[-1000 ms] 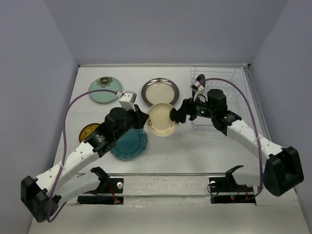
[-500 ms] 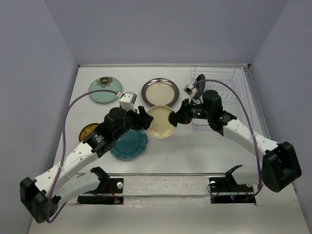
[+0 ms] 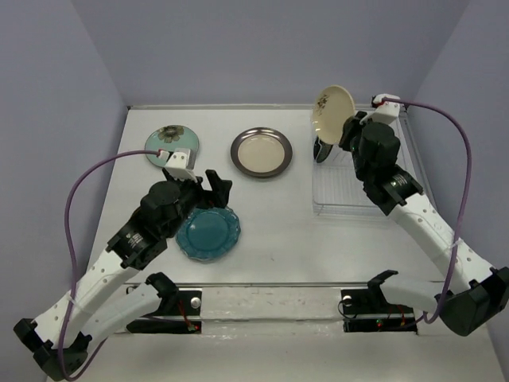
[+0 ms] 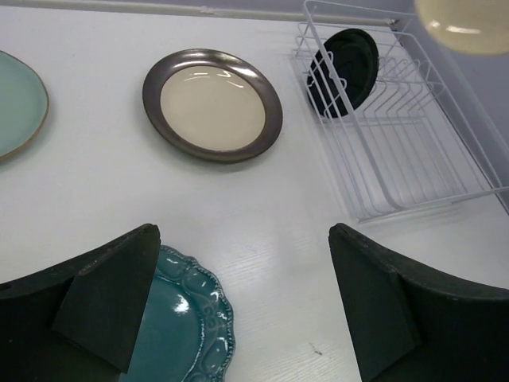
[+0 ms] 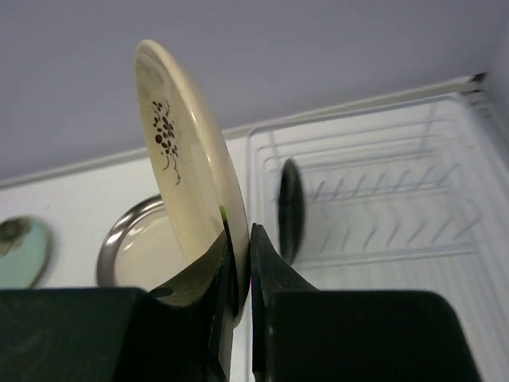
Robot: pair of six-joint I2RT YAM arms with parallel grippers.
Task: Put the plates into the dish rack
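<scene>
The step in hand was judged to be the carrying of one plate to the rack. The cream plate (image 5: 179,183) was held on edge, its lower rim clamped between the closed fingers of the right gripper (image 5: 238,239). In the overhead view it was seen raised in the upper right of the frame, about over the far left corner of the dish rack (image 3: 362,199).

One glossy black plate (image 4: 343,70) was already stood on edge between the bars at that corner; the rest of the rack's slots were seen to be free.

The next move was judged to call for the cream plate to be kept upright, lined up with the bars, and lowered into a free slot beside the black plate before the grip was released. Contact with the black plate was to be avoided.

The left gripper (image 3: 215,185) was seen with its jaws spread wide and nothing between them, poised high above the table near the far edge of the scalloped teal plate (image 3: 209,234) at lower centre-left. The silver plate (image 3: 261,152) and the mint plate (image 3: 171,148) were left lying flat on the table, at upper centre and upper left.
</scene>
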